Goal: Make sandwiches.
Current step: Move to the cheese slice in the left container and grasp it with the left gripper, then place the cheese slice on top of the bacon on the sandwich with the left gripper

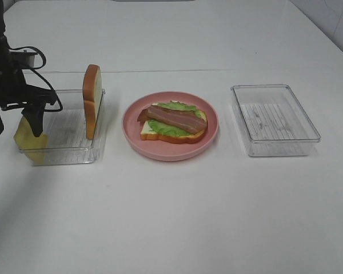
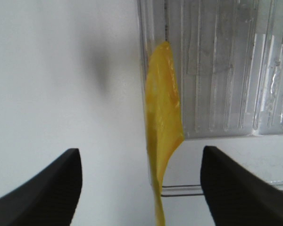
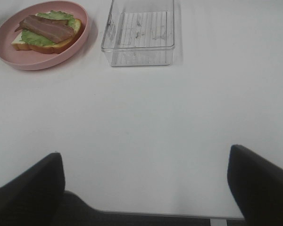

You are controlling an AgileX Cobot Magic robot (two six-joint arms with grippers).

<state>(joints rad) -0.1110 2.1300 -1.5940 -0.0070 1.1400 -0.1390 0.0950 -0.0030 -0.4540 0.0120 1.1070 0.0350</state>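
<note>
On the pink plate (image 1: 213,123) lies a bread slice (image 1: 191,137) topped with ruffled green lettuce (image 1: 163,129) and reddish-brown bacon (image 1: 174,118). A second bread slice (image 1: 92,101) stands on edge against the right wall of the left clear tray (image 1: 74,154). The yellow cheese square (image 1: 30,138) stands on edge at that tray's left wall. My left gripper (image 1: 17,125) is lowered around it. In the left wrist view the cheese (image 2: 162,127) hangs between the two fingers (image 2: 42,188), with a gap on each side. My right gripper (image 3: 146,188) is open over bare table, holding nothing.
An empty clear tray (image 1: 311,137) sits right of the plate, and the right wrist view shows this tray (image 3: 137,56) beside the plate (image 3: 42,63). Black cables loop off the left arm (image 1: 6,74). The white table stretches in front.
</note>
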